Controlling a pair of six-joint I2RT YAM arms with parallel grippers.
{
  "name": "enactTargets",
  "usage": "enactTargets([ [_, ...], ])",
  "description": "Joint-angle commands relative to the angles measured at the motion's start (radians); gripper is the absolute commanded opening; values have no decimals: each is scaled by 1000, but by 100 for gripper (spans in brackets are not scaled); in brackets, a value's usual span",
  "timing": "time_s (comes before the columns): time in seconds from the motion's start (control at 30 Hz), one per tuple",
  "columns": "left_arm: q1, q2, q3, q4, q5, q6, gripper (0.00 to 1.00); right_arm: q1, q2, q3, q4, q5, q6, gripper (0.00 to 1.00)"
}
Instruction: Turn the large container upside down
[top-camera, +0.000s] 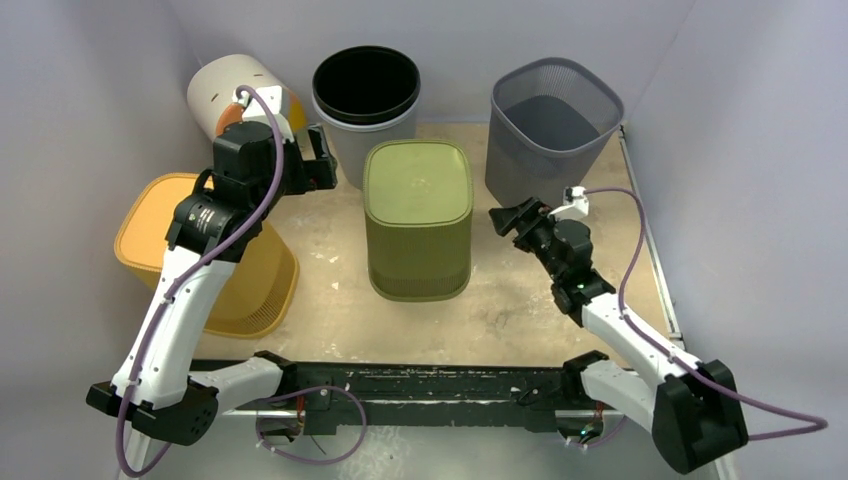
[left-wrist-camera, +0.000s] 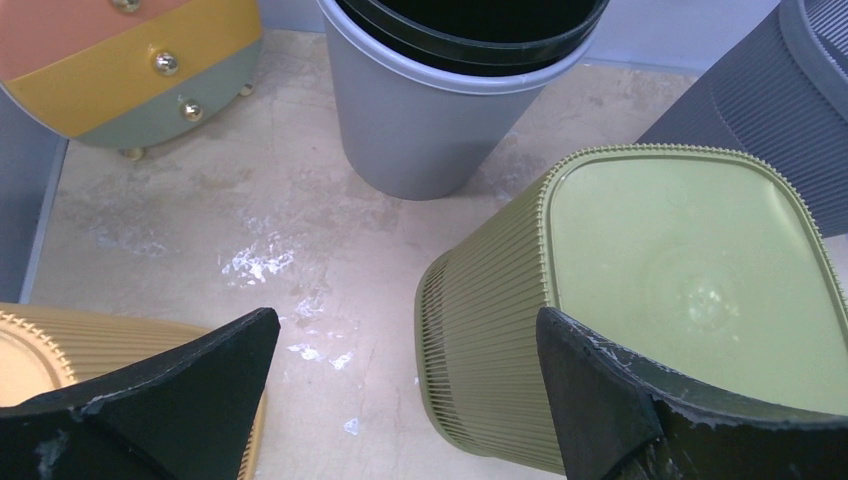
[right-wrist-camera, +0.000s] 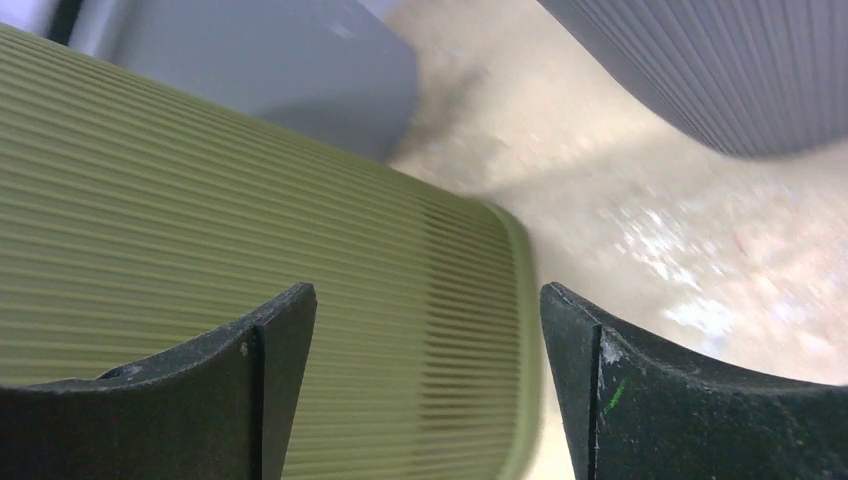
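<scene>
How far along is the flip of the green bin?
Done: the green bin stands on the table with its closed base facing up and its rim down, so it looks flipped. In hand: nothing. The left end effector and right end effector are both open, one on each side of the bin, gripping nothing. Left: probably just moving the arms away.

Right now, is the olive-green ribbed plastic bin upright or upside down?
Upside down: the olive-green ribbed plastic bin shows its closed flat base on top.
</scene>
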Motion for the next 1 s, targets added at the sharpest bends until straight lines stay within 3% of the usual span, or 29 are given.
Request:
enactTargets([
  [0.0, -3, -14, 0, 47, 25, -2, 96, 20, 40, -1, -146, 39, -88, 83],
  [0.23, -3, -17, 7, 32, 35, 4, 96, 106, 186, 36, -68, 23, -90, 82],
  [0.5, -3, -20, 27, 29, 54, 11, 96, 224, 495, 219, 71, -8, -49, 82],
  [0.97, -3, -54, -24, 79, 108, 2, 96, 405, 1038, 804, 188, -66, -10, 82],
])
